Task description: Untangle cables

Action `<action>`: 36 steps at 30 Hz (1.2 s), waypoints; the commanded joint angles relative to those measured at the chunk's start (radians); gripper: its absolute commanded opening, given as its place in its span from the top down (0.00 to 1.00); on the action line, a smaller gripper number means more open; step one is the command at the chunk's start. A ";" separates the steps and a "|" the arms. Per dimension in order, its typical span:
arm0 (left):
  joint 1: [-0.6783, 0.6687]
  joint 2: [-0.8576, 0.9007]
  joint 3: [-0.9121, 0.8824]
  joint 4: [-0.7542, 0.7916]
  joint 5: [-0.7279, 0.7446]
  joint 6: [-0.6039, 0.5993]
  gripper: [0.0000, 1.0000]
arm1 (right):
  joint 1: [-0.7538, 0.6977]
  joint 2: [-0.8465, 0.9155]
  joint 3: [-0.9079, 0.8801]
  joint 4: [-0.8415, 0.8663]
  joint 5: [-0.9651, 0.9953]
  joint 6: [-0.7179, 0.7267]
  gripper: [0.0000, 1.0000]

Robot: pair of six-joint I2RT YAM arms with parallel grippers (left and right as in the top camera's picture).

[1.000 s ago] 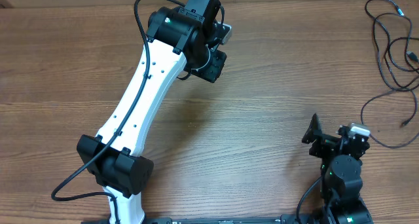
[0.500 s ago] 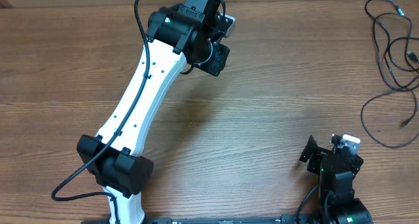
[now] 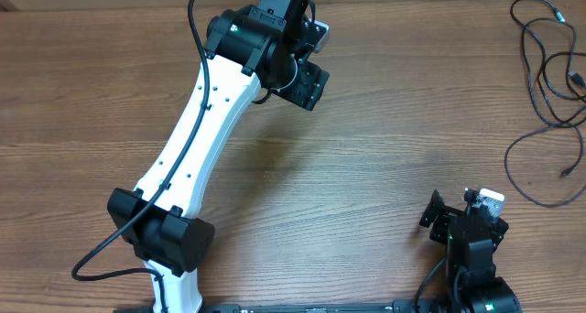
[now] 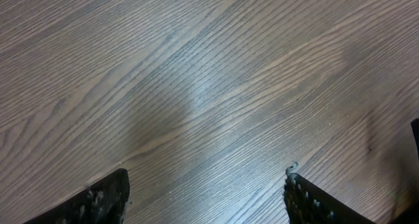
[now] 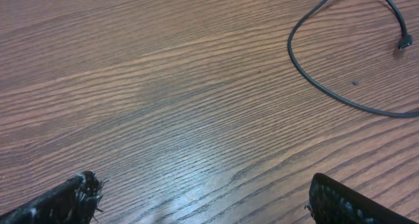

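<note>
The cables (image 3: 548,80) lie as thin black loose strands at the table's far right edge, looping from the back corner down toward the middle. In the right wrist view one strand (image 5: 314,74) curves across the upper right, ending in a small plug (image 5: 404,45). My right gripper (image 3: 462,220) sits near the front right, short of the cables, open (image 5: 203,194) over bare wood. My left gripper (image 3: 308,82) hangs over the back middle of the table, far from the cables. It is open (image 4: 206,191), with only wood grain between its fingers.
The wooden table (image 3: 366,167) fills all views. The left arm's white link (image 3: 197,139) slants from the front left base up to the back middle. The right arm's base (image 3: 476,276) is at the front right edge.
The left gripper's jaws have spread wider and its head has shifted slightly toward the back. The right gripper has moved down toward the table and shifted slightly.
</note>
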 commanded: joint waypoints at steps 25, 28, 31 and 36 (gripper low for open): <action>0.000 -0.003 -0.011 0.058 -0.060 0.002 0.00 | 0.004 -0.005 -0.005 -0.016 0.002 0.008 0.00; 0.000 -0.013 -0.029 0.106 -0.116 0.021 0.00 | 0.004 -0.005 -0.005 -0.016 0.002 0.008 0.00; -0.011 -0.051 -0.089 0.220 -0.162 0.087 0.00 | 0.004 -0.005 -0.005 -0.016 0.002 0.008 0.00; -0.019 -0.238 -0.418 0.527 -0.161 0.146 0.00 | 0.004 -0.005 -0.005 -0.016 0.002 0.008 0.00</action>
